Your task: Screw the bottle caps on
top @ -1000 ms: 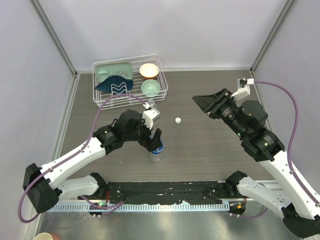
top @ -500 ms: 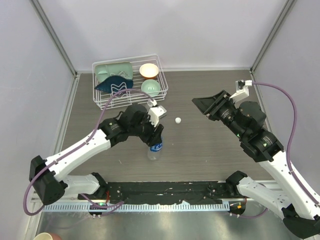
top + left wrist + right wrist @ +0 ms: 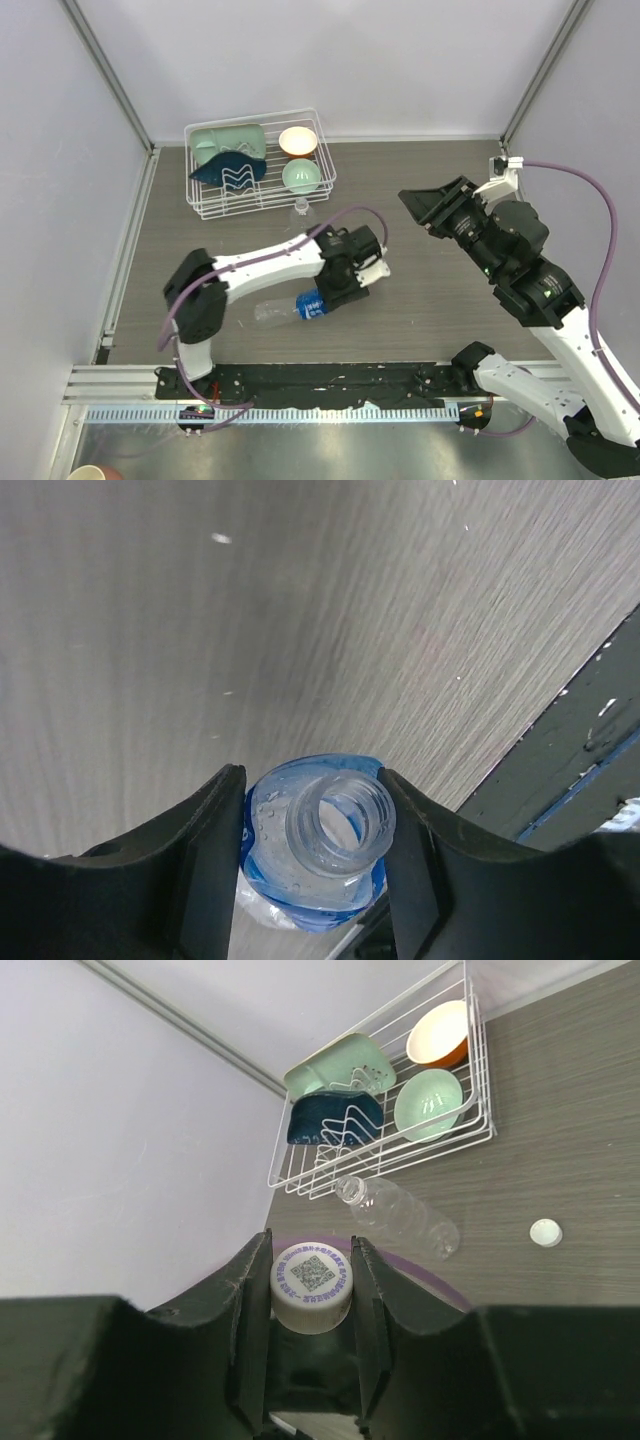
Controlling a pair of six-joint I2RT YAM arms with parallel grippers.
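The blue-labelled bottle (image 3: 300,307) sits a little toward 7 o'clock from the middle of the table (image 3: 430,290). It is tipped well over, with its base pointing to 9 o'clock. Seen from the left wrist, its threaded neck is bare and open. The left gripper (image 3: 308,775) has it clamped just under the neck, one finger on each side.

The plain bottle (image 3: 300,210) stands upright at 11 o'clock, just in front of the wire dish rack (image 3: 260,203), with no cap that I can see. So neither bottle is capped yet.

One white cap (image 3: 312,1285) is pinched between the narrow jaws of the right gripper (image 3: 310,1245), raised over at 2 o'clock, well apart from both bottles. The second cap (image 3: 545,1232) lies loose on the table near the plain bottle. I'd say both caps are left to screw on.
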